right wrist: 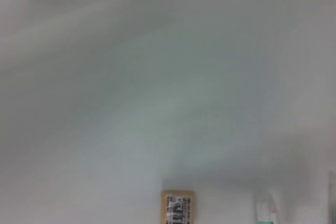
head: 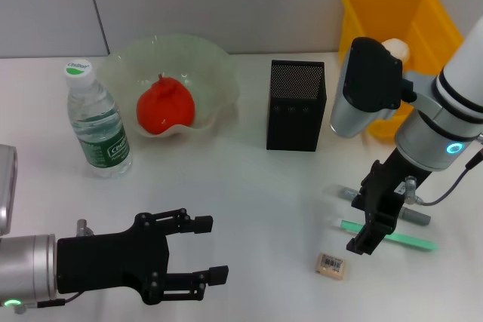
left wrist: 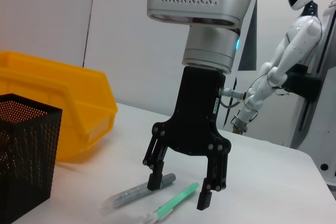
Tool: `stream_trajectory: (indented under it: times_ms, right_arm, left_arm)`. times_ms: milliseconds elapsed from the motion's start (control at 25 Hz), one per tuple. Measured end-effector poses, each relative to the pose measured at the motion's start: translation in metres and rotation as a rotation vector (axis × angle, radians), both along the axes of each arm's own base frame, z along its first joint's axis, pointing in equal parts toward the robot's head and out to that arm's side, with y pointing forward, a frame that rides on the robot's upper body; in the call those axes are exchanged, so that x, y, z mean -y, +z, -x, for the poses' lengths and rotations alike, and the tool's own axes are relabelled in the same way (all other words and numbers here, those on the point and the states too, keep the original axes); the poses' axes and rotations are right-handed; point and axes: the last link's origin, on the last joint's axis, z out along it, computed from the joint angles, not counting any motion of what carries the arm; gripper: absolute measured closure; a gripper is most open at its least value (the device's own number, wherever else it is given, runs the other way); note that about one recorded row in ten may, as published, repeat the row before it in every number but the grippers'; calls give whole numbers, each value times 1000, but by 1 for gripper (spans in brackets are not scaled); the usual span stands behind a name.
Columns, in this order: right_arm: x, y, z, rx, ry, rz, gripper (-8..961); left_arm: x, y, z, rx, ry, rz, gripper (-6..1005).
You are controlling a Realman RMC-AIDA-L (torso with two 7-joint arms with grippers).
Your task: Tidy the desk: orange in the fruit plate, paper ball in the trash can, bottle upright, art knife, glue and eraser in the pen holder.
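On the white tabletop (head: 241, 186) the right gripper (head: 367, 220) hangs low over two slender things lying side by side: a green art knife (head: 407, 239) and a grey glue stick (head: 419, 215). Its black fingers (left wrist: 157, 163) are spread, one on each side of the green art knife, with their tips just above the tabletop and nothing pinched between them. The small beige eraser (head: 331, 265) with its barcode label lies just beside that gripper, toward the near edge. The black mesh pen holder (head: 296, 105) stands upright near the middle, well apart from these small things. Behind the right arm sits the yellow trash can (head: 423, 20), and a white paper ball (head: 398, 49) shows inside it. The orange (head: 165, 107) rests in the pale-green fruit plate (head: 219, 73) at the back left, and the bottle (head: 96, 122) stands upright just beside that plate, cap on. The left gripper (head: 207, 250) hovers near the front left edge, its fingers spread and holding nothing, pointed toward the middle of the tabletop.
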Motion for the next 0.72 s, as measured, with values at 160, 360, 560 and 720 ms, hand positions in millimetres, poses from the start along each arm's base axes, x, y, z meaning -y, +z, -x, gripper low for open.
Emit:
stream_trajectory:
  times_ms: [160, 360, 560, 720]
  right_arm:
    - [-2, -4, -1, 14, 17, -9, 167]
    - [-2, -9, -3, 32, 35, -11, 166]
    - [-4, -16, -4, 43, 63, -23, 195]
    - [-3, -21, -7, 57, 80, -21, 234]
  left_arm:
    - [0, 0, 1, 0, 2, -2, 203]
    - [0, 1, 1, 1, 3, -3, 203]
    - [0, 1, 1, 6, 6, -8, 203]
    - [0, 1, 0, 10, 7, -11, 203]
